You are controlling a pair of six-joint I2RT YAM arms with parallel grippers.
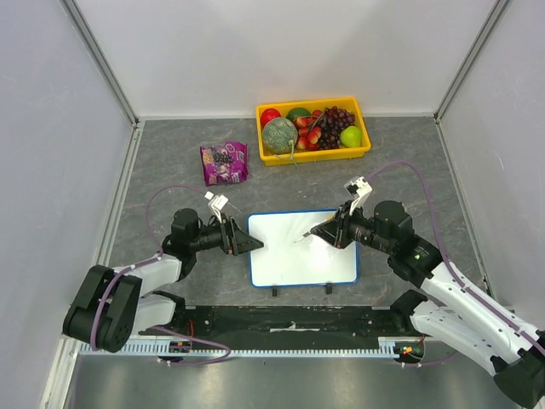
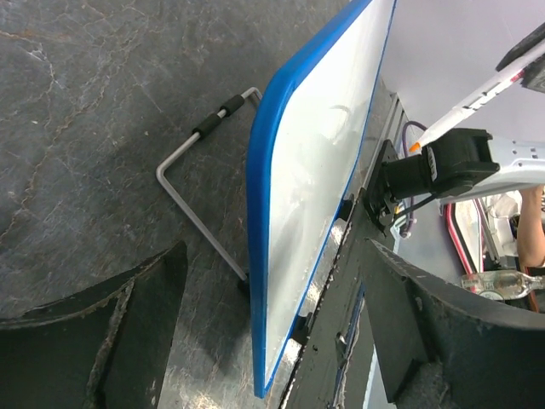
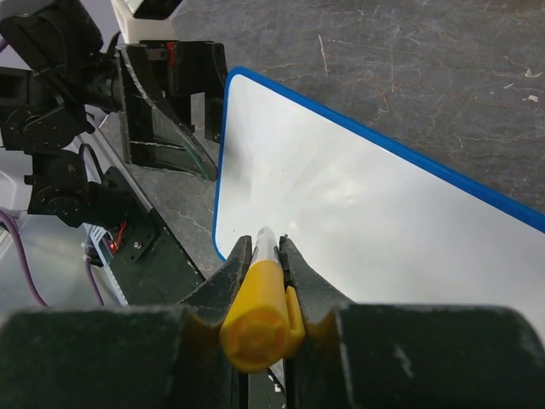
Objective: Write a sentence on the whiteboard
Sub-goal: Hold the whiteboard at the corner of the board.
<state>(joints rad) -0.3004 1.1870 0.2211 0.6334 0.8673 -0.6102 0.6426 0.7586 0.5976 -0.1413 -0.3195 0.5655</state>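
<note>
The whiteboard [image 1: 302, 260] stands tilted in the middle of the table, white with a blue rim. I see no writing on it, so the sentence is not visible. My left gripper [image 1: 249, 244] is open, its fingers straddling the board's left edge [image 2: 260, 213] without closing on it. My right gripper [image 1: 330, 228] is shut on a white marker [image 1: 308, 233] with a yellow cap end [image 3: 255, 319]. The marker's orange tip [image 2: 415, 146] points at the board's upper middle. I cannot tell whether it touches the surface [image 3: 366, 213].
A yellow tray [image 1: 315, 157] of fruit stands at the back, with a purple snack bag [image 1: 224, 163] to its left. A wire stand [image 2: 183, 183] sticks out behind the board. The board's small black feet [image 1: 275, 291] sit by the black rail at the near edge.
</note>
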